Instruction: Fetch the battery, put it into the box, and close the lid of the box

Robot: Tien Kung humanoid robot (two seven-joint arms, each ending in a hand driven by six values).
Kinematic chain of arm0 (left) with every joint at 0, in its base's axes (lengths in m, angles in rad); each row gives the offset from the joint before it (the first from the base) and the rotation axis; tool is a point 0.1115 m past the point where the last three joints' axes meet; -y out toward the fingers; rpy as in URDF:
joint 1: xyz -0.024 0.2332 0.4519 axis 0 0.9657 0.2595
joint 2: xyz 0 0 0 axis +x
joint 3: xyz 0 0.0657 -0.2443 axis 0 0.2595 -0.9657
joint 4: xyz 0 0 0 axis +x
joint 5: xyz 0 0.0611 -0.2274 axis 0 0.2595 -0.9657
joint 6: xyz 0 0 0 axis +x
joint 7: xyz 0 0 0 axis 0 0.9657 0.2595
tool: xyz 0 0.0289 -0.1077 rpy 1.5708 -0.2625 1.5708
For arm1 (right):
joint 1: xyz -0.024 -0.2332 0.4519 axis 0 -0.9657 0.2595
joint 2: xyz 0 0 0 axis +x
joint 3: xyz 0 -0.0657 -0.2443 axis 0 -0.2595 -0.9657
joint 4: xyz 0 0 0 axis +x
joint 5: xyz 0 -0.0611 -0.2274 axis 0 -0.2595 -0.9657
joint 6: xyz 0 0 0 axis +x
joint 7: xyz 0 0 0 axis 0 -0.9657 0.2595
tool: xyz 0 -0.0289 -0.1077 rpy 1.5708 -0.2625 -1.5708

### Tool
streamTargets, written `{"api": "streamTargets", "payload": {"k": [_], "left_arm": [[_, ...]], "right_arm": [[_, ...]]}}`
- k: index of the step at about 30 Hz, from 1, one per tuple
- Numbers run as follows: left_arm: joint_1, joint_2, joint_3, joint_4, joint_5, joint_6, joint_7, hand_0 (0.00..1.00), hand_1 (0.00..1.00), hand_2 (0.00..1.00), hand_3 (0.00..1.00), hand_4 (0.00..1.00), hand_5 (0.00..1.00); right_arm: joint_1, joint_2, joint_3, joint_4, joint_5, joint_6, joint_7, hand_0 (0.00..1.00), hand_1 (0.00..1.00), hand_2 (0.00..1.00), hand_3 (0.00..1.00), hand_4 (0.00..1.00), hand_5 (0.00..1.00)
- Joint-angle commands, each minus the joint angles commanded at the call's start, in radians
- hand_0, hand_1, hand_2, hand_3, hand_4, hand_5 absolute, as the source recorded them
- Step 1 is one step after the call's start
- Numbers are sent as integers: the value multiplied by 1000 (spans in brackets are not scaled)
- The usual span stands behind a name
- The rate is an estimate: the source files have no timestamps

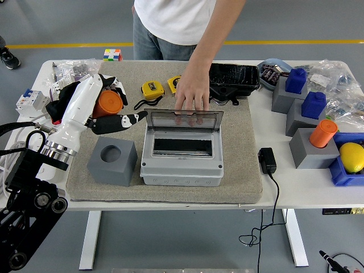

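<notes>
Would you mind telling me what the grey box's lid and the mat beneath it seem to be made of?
The hinged lid of the grey rectangular box looks like smoke-tinted transparent plastic, glossy: the person's fingers show through it. The box body appears matte moulded plastic. The beige mat looks like felt or low-pile carpet, given its fuzzy, non-reflective surface.

Yellow tape measures point(152, 89), perhaps lemon point(352, 156)

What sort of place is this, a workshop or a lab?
Probably a robotics test lab on an industrial floor: a robot's left hand holds an orange battery over a white table crowded with a grey electrical box, tape measures and holder blocks.
</notes>
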Motion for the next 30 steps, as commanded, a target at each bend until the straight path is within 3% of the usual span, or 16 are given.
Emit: {"api": "streamTargets", "payload": {"k": [2,6,10,22,30], "left_arm": [[-18,26,52,-31,85,-13,23,59,55,100,107,719,205],[-50,50,143,-62,247,-31,51,65,56,108,116,704,224],[-77,49,224,-57,247,-35,68,71,65,113,121,690,241],[-143,-21,434,65,247,-27,82,77,71,121,126,668,259],[-206,-78,505,139,247,-13,72,77,72,122,127,665,260]], "right_arm": [[3,-3,1,0,-1,0,0,853,786,767,837,998,998],[5,-8,12,0,-12,0,-3,853,785,767,836,998,998],[6,-12,21,0,-18,0,-4,852,785,767,836,998,998],[10,-12,11,0,-13,-2,-6,853,785,767,836,998,998],[10,-11,15,0,-24,-1,-9,852,785,767,836,998,998]]}}
